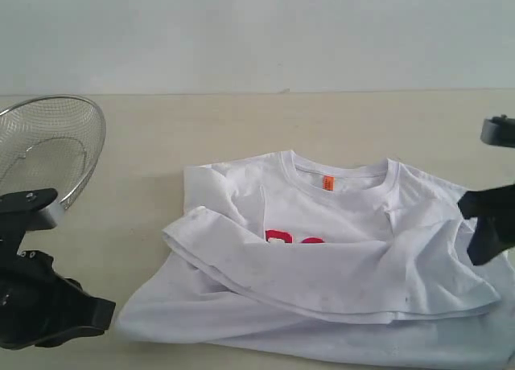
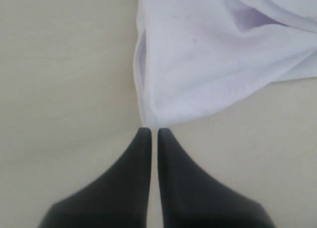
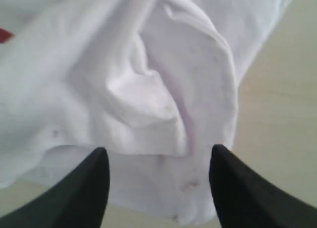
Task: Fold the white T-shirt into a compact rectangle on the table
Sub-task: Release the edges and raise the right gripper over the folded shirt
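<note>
The white T-shirt (image 1: pixel 322 265) lies half folded on the table (image 1: pixel 241 129). Your right claw (image 3: pixel 158 149) is half open over the fold, holding nothing. Your left claw (image 2: pixel 150 131) is shut and empty by a corner. Next, I think, you fold a side in.

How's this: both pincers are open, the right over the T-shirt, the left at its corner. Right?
No: the left pincer is shut, as the left wrist view shows. The right pincer is open over the white T-shirt.
</note>
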`<action>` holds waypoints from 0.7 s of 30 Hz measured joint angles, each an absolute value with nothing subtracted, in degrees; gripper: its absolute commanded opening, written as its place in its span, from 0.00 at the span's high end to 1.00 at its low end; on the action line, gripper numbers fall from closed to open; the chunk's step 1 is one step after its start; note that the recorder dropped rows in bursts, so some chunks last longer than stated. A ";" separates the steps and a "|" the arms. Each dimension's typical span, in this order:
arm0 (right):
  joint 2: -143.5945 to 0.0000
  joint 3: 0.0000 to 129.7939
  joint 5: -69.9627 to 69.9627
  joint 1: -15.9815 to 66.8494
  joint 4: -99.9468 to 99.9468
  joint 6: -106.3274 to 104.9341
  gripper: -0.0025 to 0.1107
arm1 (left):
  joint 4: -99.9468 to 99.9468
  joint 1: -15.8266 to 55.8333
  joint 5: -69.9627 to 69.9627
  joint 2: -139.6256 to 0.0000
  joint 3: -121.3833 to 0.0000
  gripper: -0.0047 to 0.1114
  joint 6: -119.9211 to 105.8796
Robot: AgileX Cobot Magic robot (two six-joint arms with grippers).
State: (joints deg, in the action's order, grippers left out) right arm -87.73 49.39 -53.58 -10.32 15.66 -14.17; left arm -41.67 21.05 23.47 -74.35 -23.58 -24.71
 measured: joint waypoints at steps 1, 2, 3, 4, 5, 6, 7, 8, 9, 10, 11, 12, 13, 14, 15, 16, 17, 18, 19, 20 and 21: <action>-87.73 50.20 -54.31 -10.16 17.37 -16.84 0.51 | -41.52 21.05 23.47 -74.35 -23.58 0.92 -24.71; -87.73 51.26 -55.05 -8.14 21.89 -22.58 0.51 | -41.43 21.05 23.47 -74.35 -23.58 0.92 -24.91; -87.73 51.39 -55.10 -6.76 23.51 -24.58 0.51 | -41.30 21.05 23.37 -74.35 -23.58 0.92 -25.04; -87.73 51.51 -55.01 -2.10 24.48 -28.32 0.51 | -41.30 21.05 23.00 -74.35 -23.58 0.92 -25.15; -87.73 51.51 -54.59 0.54 23.94 -29.16 0.51 | -41.30 21.05 22.98 -74.35 -23.58 0.92 -25.17; -87.73 51.61 -53.59 5.74 20.81 -29.66 0.51 | -41.30 21.05 22.73 -74.35 -23.58 0.92 -25.56; -87.73 51.61 -53.07 7.60 19.19 -29.80 0.51 | -41.30 21.05 22.67 -74.35 -23.58 0.92 -25.82; -87.73 51.61 -51.68 11.52 15.62 -29.80 0.51 | -41.30 21.05 22.42 -74.35 -23.58 0.92 -26.02; -87.73 51.61 -50.88 12.78 14.32 -29.92 0.51 | -41.30 21.05 22.39 -74.35 -23.58 0.92 -26.07; -87.73 51.61 -48.98 15.23 12.95 -29.91 0.51 | -41.30 21.05 22.17 -74.35 -23.58 0.92 -26.17; -87.73 51.61 -47.37 16.70 12.24 -30.01 0.51 | -41.30 21.05 22.05 -74.35 -23.58 0.92 -26.17; -87.73 51.61 -46.48 17.82 12.10 -30.38 0.50 | -41.30 21.05 22.05 -74.35 -23.58 0.92 -26.17; -87.73 51.71 -45.75 19.07 11.91 -31.36 0.45 | -41.30 21.05 22.05 -74.35 -23.58 0.92 -26.17; -87.73 51.71 -45.47 20.46 11.76 -32.11 0.39 | -41.30 21.05 22.05 -74.35 -23.58 0.92 -26.17; -87.73 51.71 -45.34 22.15 11.01 -32.62 0.35 | -41.30 21.05 22.05 -74.35 -23.58 0.92 -26.17; -87.73 51.71 -45.21 23.42 10.22 -33.02 0.35 | -41.30 21.05 22.05 -74.35 -23.58 0.92 -26.17; -87.73 51.71 -45.21 24.99 8.95 -33.14 0.35 | -41.30 21.05 22.05 -74.35 -23.58 0.92 -26.17; -87.73 51.71 -45.21 25.73 7.98 -33.14 0.35 | -41.30 21.05 22.05 -74.35 -23.58 0.92 -26.17; -87.73 51.71 -45.21 26.50 6.99 -33.14 0.35 | -41.20 21.05 22.05 -74.35 -23.58 0.92 -26.17; -87.73 51.71 -45.21 27.23 6.18 -33.14 0.35 | -41.20 21.05 22.05 -74.35 -23.58 0.92 -26.17; -87.73 51.59 -45.05 27.92 5.47 -33.14 0.35 | -41.20 21.05 22.05 -74.35 -23.58 0.92 -26.17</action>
State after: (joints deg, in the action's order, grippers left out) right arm -87.73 51.59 -45.05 27.92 5.47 -33.14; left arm -41.20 21.05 22.05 -74.35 -23.58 -26.17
